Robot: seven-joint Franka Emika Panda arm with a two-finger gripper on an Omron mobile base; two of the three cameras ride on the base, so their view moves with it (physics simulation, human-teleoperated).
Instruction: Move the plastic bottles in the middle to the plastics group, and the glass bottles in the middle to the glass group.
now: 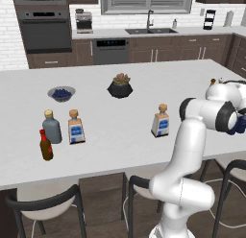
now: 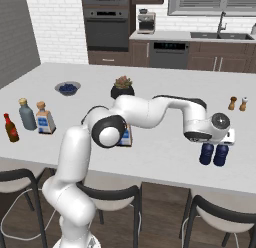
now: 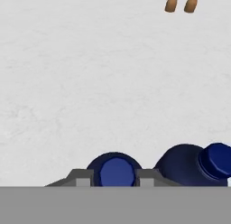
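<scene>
Hovering low over the white desk [image 2: 165,157], the gripper [image 3: 114,182] has its two fingers closed against the neck of a small dark blue plastic bottle [image 3: 114,170], which stands upright directly beneath it. Just beside the gripper, on one side, stands a second dark blue bottle [image 3: 198,166] of the same kind, the plastics group, and the two bottles are close together, possibly touching. Far beyond the gripper, two small brown shakers [image 3: 181,2] sit on the desk.

Well away from the gripper, past the robot's elbow, one clear glass bottle with a cork stopper [image 1: 161,121] stands in the middle. Farther off, another labelled glass bottle [image 1: 75,128] stands beside the squat grey-blue bottle [image 1: 51,128] and the brown red-capped bottle [image 1: 45,146].

This step looks like setting the blue bottle down. To do it well, part the fingers fully, then lift straight up so neither bottle gets tipped.
</scene>
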